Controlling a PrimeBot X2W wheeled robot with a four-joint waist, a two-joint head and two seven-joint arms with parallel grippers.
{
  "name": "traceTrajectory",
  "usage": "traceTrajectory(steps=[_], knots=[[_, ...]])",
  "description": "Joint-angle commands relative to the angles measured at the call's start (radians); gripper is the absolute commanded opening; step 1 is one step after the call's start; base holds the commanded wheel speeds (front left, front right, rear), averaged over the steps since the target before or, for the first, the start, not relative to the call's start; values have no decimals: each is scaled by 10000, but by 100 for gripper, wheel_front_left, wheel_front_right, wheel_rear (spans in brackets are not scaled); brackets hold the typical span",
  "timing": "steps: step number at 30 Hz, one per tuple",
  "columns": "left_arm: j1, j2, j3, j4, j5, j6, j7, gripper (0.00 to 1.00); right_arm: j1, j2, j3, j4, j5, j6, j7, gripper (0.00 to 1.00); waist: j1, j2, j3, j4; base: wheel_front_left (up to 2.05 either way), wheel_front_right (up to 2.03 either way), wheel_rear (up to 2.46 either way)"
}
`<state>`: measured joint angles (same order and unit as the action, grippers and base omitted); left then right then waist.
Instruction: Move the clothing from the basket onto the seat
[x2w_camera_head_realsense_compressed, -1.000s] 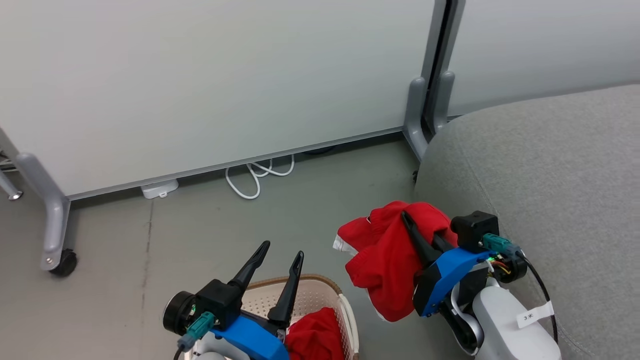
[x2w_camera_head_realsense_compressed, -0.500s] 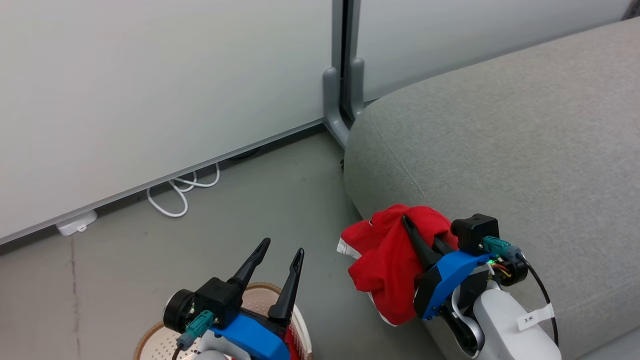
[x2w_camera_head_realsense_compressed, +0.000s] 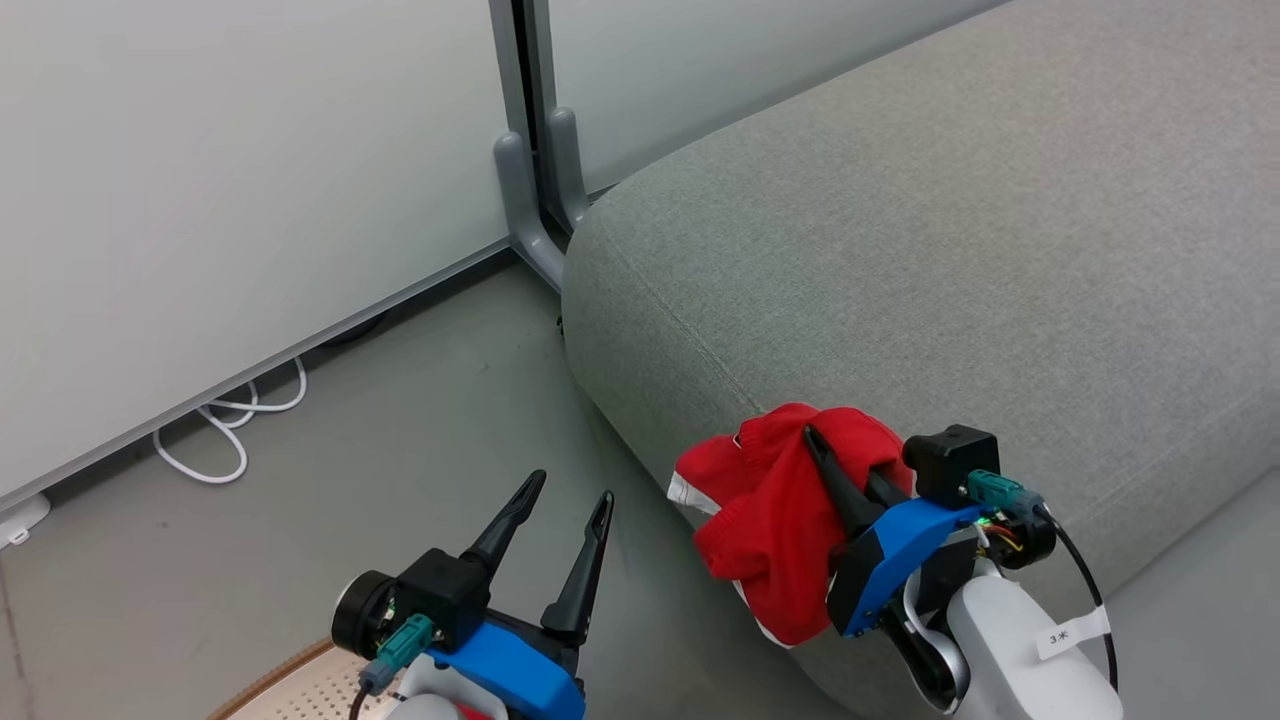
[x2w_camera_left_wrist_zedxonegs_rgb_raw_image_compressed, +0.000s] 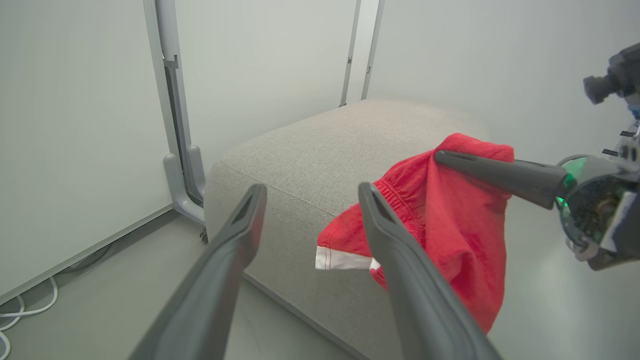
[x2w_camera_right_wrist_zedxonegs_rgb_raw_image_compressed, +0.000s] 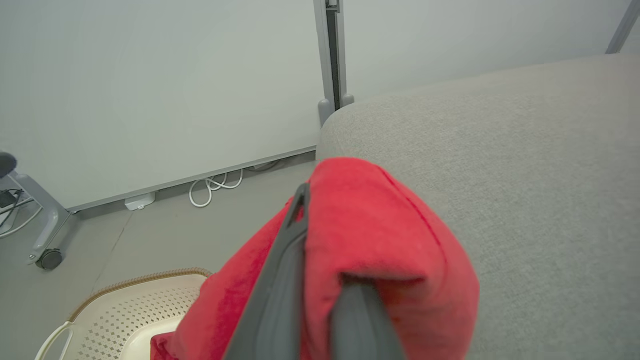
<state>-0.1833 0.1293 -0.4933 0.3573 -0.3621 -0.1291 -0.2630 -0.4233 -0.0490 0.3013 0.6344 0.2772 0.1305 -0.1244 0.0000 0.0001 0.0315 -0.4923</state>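
— How many garments do we count?
— One red garment (x2w_camera_head_realsense_compressed: 770, 530) with a white hem, pinched between our right gripper's (x2w_camera_head_realsense_compressed: 815, 440) closed fingers. It hangs at five o'clock in the head view, by the single grey seat's (x2w_camera_head_realsense_compressed: 950, 250) near edge. A second red patch (x2w_camera_head_realsense_compressed: 472, 712) lies in the one basket (x2w_camera_right_wrist_zedxonegs_rgb_raw_image_compressed: 125, 305) at seven o'clock.
— Our left gripper (x2w_camera_head_realsense_compressed: 572, 488)?
— Fingers spread, empty.

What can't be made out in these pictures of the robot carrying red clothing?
1. Cream-white perforated plastic basket: head view, cut off by the bottom edge and partly behind the open left gripper.
2. The basket's inside: right wrist view, mostly covered by the bright-red soft garment that the shut right gripper holds.
3. Large grey fabric seat: head view, far end cut off by the right edge.
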Motion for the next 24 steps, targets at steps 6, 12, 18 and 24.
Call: traceTrajectory(steps=[6,12,18,24], knots=[[-164,59,-21,62,-26,-20,-27,100,120,-26,-35,-43,15,5,-23,0,0,-1,67,-211,0,0,0],[-213,92,-73,86,-56,-20,-27,100,94,-25,-64,-25,-66,5,-15,0,0,-1,125,-151,0,0,0],[-299,163,-128,13,17,-20,-27,100,-401,-28,-372,-86,-295,5,-3,0,0,-1,376,-11,0,0,0],[-638,329,-263,-40,131,-20,-27,100,-1620,-42,-1539,-68,-1053,3,258,0,0,-1,972,293,0,0,0]])
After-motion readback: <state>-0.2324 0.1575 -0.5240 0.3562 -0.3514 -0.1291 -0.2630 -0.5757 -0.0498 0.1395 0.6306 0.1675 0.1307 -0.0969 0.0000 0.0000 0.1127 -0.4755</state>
